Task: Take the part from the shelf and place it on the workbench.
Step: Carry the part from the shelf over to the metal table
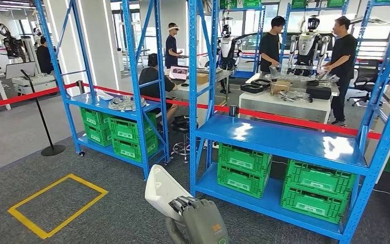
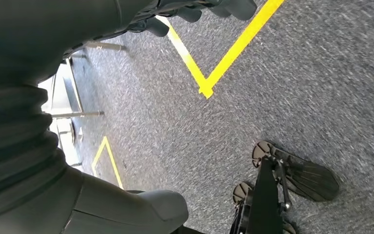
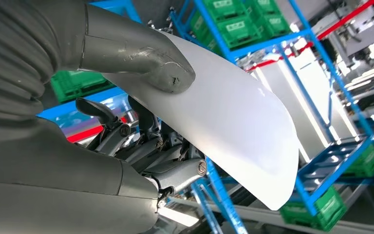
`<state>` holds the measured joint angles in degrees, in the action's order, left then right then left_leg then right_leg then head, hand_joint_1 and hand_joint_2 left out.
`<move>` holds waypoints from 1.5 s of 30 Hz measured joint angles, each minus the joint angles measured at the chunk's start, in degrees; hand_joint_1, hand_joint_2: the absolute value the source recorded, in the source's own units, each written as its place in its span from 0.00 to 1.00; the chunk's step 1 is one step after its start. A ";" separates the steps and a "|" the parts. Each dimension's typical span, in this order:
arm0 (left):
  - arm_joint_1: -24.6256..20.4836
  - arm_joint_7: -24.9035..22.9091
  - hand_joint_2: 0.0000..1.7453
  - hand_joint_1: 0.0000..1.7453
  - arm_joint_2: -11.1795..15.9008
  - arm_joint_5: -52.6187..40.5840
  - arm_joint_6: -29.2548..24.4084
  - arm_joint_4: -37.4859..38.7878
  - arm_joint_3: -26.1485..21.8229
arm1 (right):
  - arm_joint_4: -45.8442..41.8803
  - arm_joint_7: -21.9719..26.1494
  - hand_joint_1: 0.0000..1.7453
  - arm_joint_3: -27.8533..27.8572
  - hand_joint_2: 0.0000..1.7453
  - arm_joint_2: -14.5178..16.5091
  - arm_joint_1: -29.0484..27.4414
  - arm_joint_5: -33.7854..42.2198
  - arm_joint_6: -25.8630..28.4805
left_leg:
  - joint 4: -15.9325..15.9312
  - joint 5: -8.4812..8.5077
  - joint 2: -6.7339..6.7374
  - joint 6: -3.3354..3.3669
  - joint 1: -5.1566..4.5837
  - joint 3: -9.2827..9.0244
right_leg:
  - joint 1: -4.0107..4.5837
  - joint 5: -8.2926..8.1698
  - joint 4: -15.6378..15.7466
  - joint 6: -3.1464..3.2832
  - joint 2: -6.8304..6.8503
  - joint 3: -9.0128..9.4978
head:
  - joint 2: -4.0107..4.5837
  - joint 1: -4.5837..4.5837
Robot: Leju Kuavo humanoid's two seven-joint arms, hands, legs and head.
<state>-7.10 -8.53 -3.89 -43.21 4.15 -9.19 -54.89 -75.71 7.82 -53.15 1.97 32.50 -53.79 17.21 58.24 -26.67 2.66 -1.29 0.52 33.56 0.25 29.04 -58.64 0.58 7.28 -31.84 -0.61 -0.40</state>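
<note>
One white part (image 3: 233,122) sits pinched in the right hand (image 1: 198,216), thumb underneath, its long axis pointing ahead toward the blue shelf (image 1: 284,142); left hand (image 2: 199,12) hangs curled, empty.

The near rack (image 1: 284,142) stands just ahead and right of the right hand (image 1: 198,216), its middle shelf bare in front and open between the uprights, while green crates (image 1: 244,170) fill the shelf below. Left of it, grey floor (image 1: 106,203) with a yellow square (image 1: 56,203) lies open. Behind, a second rack (image 1: 117,107), a red tape (image 1: 294,119) and people around the bench (image 1: 284,101) close the way.
</note>
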 joint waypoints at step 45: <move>-0.31 0.58 1.00 0.00 -0.05 0.18 0.49 0.14 -0.10 | 2.42 0.14 1.00 -1.68 1.00 -0.26 1.20 0.51 -1.04 | 0.70 1.53 -10.54 0.23 0.07 1.97 | -0.31 -0.30 -1.24 0.41 -10.26 -1.31 | 0.00 0.35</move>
<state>-7.41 -7.95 -3.93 -43.03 4.64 -9.04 -54.99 -73.29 7.96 -54.83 1.70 33.70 -53.28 16.17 58.93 -25.14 -7.89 -1.06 0.59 35.53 -0.06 28.74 -59.88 0.99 -2.98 -33.15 -0.61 -0.06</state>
